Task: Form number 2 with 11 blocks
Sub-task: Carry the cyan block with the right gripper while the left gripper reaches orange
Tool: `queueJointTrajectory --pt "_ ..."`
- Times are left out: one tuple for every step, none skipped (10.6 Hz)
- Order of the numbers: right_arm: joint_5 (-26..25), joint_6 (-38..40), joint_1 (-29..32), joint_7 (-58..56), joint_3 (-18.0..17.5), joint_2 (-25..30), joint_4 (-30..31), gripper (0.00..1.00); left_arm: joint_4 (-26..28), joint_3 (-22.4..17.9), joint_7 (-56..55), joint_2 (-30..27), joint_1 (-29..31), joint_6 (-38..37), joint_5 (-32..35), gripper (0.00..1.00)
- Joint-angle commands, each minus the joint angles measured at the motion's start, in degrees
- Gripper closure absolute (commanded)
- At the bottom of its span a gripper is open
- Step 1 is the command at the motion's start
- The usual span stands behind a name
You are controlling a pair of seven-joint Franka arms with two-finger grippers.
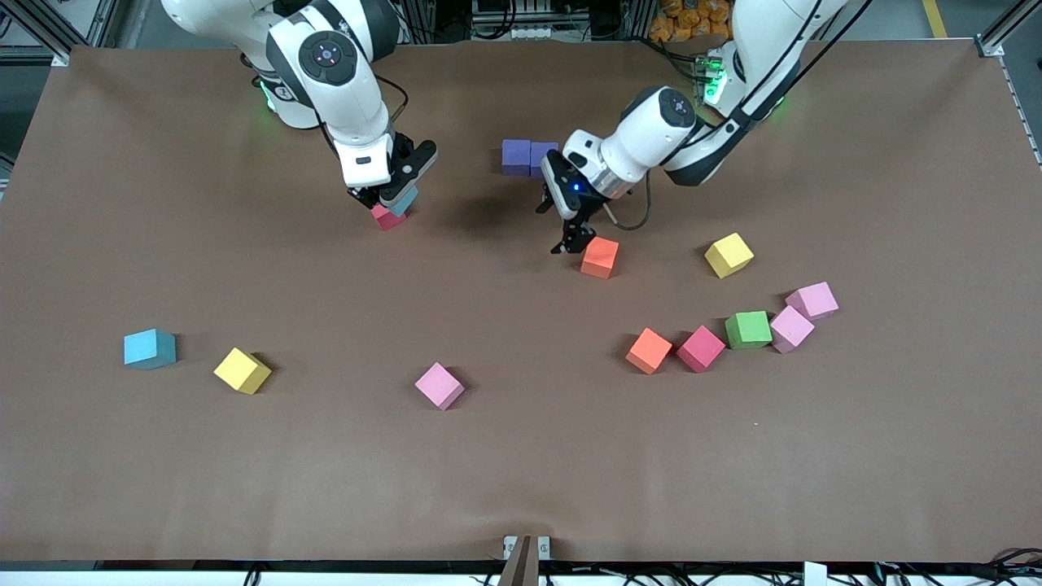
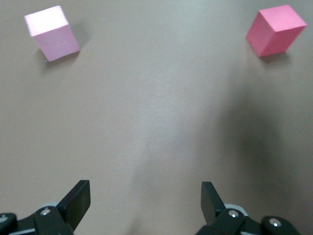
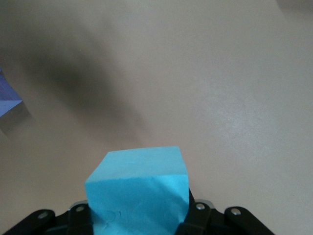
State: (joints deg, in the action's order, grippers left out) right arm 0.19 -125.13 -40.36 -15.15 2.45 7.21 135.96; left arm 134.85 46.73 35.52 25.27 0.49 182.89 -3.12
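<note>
Nearest the camera on the table lies a pink cube, alone near the middle. Going from the right arm's end: a blue cube, then a yellow cube just nearer the camera.

Farther up, the right gripper is clamped on a second blue cube, in line with a red cube in the front view; whether the two cubes touch I cannot tell.

Two purple cubes sit side by side, touching, farther from the camera than anything else loose.

Beside them in the front view the left gripper hangs well above the table with its fingers apart and nothing between them, just beside an orange cube, which lies toward the left arm's end from it.

Nearer the camera runs a loose row: another orange cube, a red cube touching it, a green cube, then two pink cubes, the nearer one touching the green. A second yellow cube sits apart, farther from the camera than that row.
</note>
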Motion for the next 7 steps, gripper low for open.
queueJointTrajectory --pt "0.60 -0.29 -1.30 -0.94 0.89 1.40 1.06 0.50 -3.70 -1.72 -1.59 -0.92 0.31 -5.24 1.01 0.00" --pt "0.60 -0.29 -1.38 -0.94 0.89 1.40 1.06 0.50 -5.55 -2.07 -1.68 -0.92 0.74 -8.39 1.01 0.00" --pt "0.52 -0.37 -1.99 -1.02 0.89 1.31 1.06 0.50 -7.13 -2.86 -1.59 -1.10 0.92 -11.55 1.10 0.00" --pt "0.43 -0.37 -2.96 -1.11 0.89 0.88 1.06 0.50 -8.63 -3.74 -1.59 -1.10 0.92 -13.94 1.01 0.00" --pt "0.25 -0.46 -4.71 -1.11 0.89 0.61 1.06 0.50 -10.38 -4.18 -1.77 -1.19 1.36 -17.09 1.01 0.00" --pt "0.25 -0.46 -6.03 -1.11 0.89 0.09 0.97 0.50 -12.23 -4.45 -2.12 -1.19 1.88 -20.26 1.01 0.00" --pt "0.17 -0.72 -7.96 -1.11 0.89 -0.61 0.97 0.50 -13.99 -5.32 -3.25 -1.19 1.89 -23.51 1.01 0.00"
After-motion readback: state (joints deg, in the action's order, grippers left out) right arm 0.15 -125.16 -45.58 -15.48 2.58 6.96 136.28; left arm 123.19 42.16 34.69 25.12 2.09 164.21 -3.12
